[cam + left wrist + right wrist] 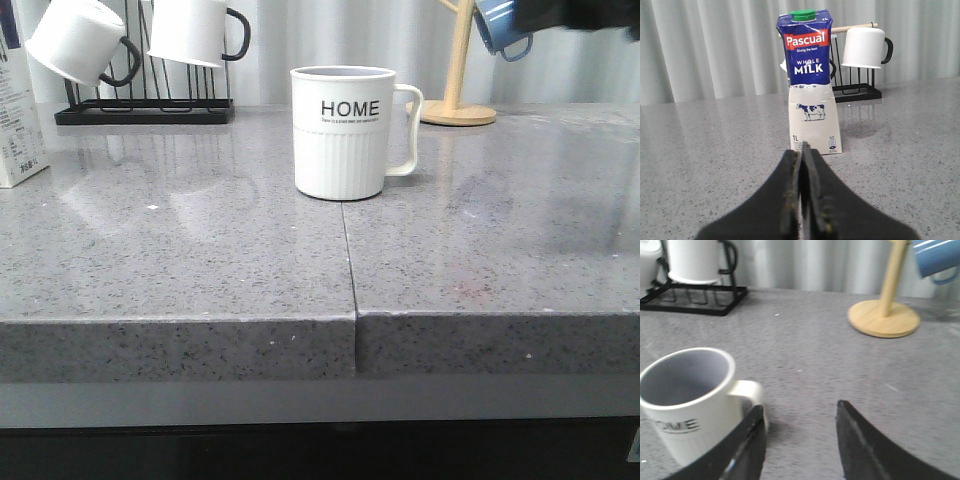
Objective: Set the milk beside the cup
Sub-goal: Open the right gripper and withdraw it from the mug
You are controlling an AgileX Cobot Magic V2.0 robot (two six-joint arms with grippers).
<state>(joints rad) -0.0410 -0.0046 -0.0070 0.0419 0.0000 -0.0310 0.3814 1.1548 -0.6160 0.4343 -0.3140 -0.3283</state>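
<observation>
- Counter (200,270): grey speckled stone, two slabs meeting at a seam that is running from the front edge straight back toward the cup.
- Cup (341,132): white "HOME" mug, ribbed lower half, sitting upright at roughly centre of the counter in the front view, handle pointing to 3 o'clock. Interior is looking empty in the right wrist view.
- Right claw (800,432): fingers are standing apart with bare counter showing between them, gripping nothing. It is hovering well away from the cup, up and to the right; one finger is overlapping the handle's edge in the right wrist view, but is not touching it.
- Left claw (802,192): its two dark fingers are pressing together, only a thin slit between, holding nothing. It is pointing at the milk, with a stretch of counter between them.
- Milk (811,80): tall carton, blue top printed "WHOLE MILK", white base with a small cow, green cap. It is standing upright on the counter. In the front view only a sliver is showing at the far left edge, at about 9 o'clock from the cup and well apart from it.
- Black rack (145,108): sitting at about 10 o'clock from the cup, farther back, carrying white mugs (80,40) with black handles.
- Wooden stand (458,105): round base at about 1 o'clock from the cup, toward the back of the counter; a blue mug (503,25) is hanging from it.
</observation>
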